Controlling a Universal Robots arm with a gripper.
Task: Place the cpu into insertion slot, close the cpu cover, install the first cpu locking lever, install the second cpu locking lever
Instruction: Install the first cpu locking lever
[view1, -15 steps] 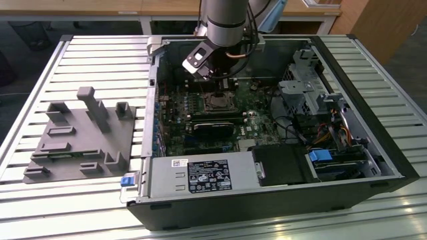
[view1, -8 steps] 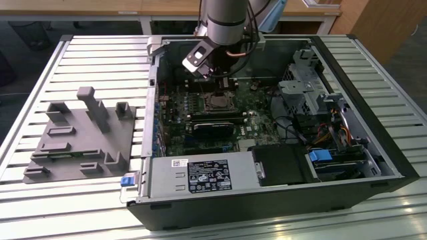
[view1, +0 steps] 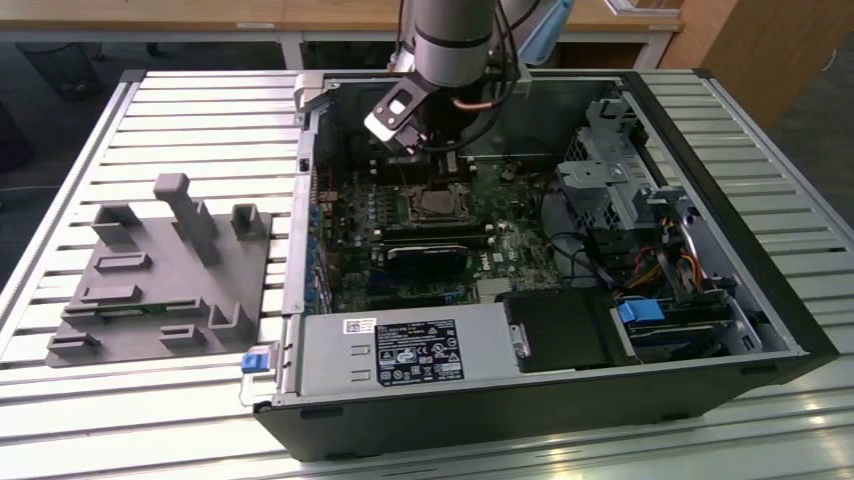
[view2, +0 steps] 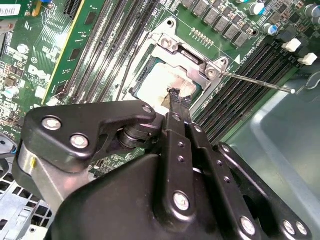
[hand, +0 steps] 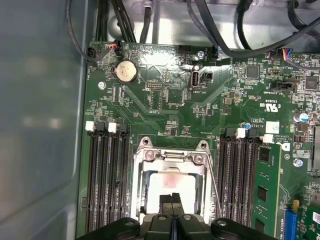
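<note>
The cpu (hand: 167, 184) lies in the insertion slot (view1: 434, 206) on the green board, its pale top (view2: 155, 80) showing. The silvery cpu cover (hand: 172, 164) lies flat around it, framing the chip in its window. My gripper (hand: 172, 198) is shut with nothing between its fingers. Its black tips (view2: 175, 94) hang right over the chip's top, and I cannot tell whether they touch it. One thin locking lever (view2: 255, 81) sticks out free from the socket's corner. In the exterior view my gripper (view1: 424, 150) sits low inside the case, just behind the socket.
Long black memory slots (hand: 107, 175) flank the socket on both sides, and a green card (hand: 270, 190) stands on edge beside them. The case wall (hand: 40, 120) is close by. A drive cage and cables (view1: 627, 200) fill the exterior view's right. A grey fixture (view1: 160, 270) lies outside on the slatted table.
</note>
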